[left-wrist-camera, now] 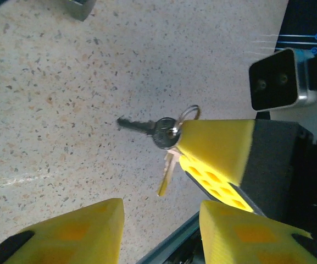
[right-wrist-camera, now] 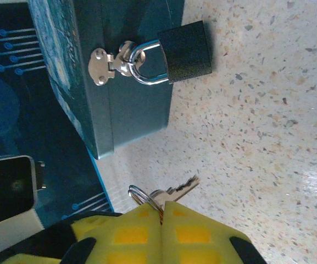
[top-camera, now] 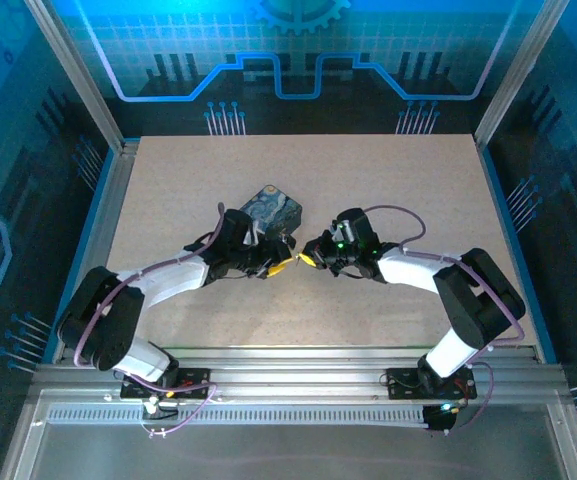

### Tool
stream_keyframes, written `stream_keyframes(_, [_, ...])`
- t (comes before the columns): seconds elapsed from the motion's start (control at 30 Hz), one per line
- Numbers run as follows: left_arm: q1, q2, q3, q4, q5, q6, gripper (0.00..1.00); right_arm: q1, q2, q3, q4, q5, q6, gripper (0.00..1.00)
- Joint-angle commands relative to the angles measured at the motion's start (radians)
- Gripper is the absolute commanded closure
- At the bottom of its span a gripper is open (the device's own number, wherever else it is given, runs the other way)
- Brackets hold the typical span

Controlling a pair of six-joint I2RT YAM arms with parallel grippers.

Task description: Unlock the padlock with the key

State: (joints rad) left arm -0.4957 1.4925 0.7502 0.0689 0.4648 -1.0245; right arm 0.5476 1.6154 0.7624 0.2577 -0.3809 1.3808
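Right gripper (right-wrist-camera: 162, 212): yellow fingers are pressed shut on the key (right-wrist-camera: 181, 188) at its head, beside the ring (right-wrist-camera: 138, 193). The blade is left sticking out past the fingertips, above the table (right-wrist-camera: 268, 110). The padlock (right-wrist-camera: 185, 52) is hung by its shackle on the hasp (right-wrist-camera: 106, 65) of the blue box (right-wrist-camera: 125, 115), apart from the key. Left gripper (left-wrist-camera: 161, 234): fingers are partly open, nothing is held.

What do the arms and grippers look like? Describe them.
The left arm and right arm have white links, black joints and thin purple cables. The left gripper and right gripper have blocky yellow fingers on black bodies.
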Motion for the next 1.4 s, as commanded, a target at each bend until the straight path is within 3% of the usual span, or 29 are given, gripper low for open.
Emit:
stream_keyframes(0.0, [-0.01,0.028,0.026,0.04,0.001,-0.067,0.61,-0.008,-0.029,-0.023,0.093,0.023,0.078,1.0])
stream_keyframes(0.87, [-0.033,0.071,0.027,0.135,-0.014,-0.149,0.74,0.014,-0.029,-0.025,0.145,0.007,0.135,1.0])
stream_keyframes(1.37, [-0.021,0.057,0.024,0.1,-0.042,-0.088,0.89,0.032,-0.045,-0.038,0.118,0.011,0.115,1.0])
